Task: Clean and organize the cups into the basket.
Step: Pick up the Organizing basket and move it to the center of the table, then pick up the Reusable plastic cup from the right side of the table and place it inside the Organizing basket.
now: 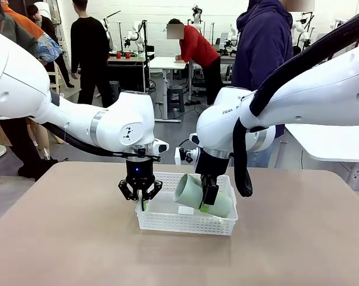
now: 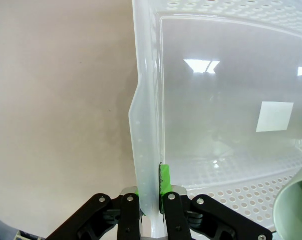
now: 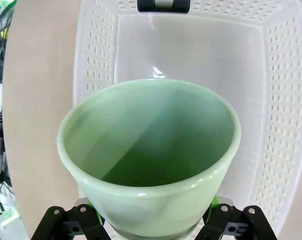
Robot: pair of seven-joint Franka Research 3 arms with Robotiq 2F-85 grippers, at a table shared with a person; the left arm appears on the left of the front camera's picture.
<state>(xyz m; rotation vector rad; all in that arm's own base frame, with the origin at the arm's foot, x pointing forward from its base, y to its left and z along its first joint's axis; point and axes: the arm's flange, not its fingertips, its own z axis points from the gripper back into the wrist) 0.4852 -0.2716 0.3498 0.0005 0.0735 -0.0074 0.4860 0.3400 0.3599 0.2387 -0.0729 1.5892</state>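
Front view: right gripper holds mint cup; left gripper pinches basket.

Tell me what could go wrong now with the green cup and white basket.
The right gripper holds the pale mint green plastic cup tilted over the white mesh plastic basket; released here, it might roll or bounce out. The left gripper pinches the basket's side wall; a pull may tip it.

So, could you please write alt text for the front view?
The right gripper holds a mint green cup tilted over the white basket, while the left gripper pinches the basket's left wall. A person stands beyond the table.
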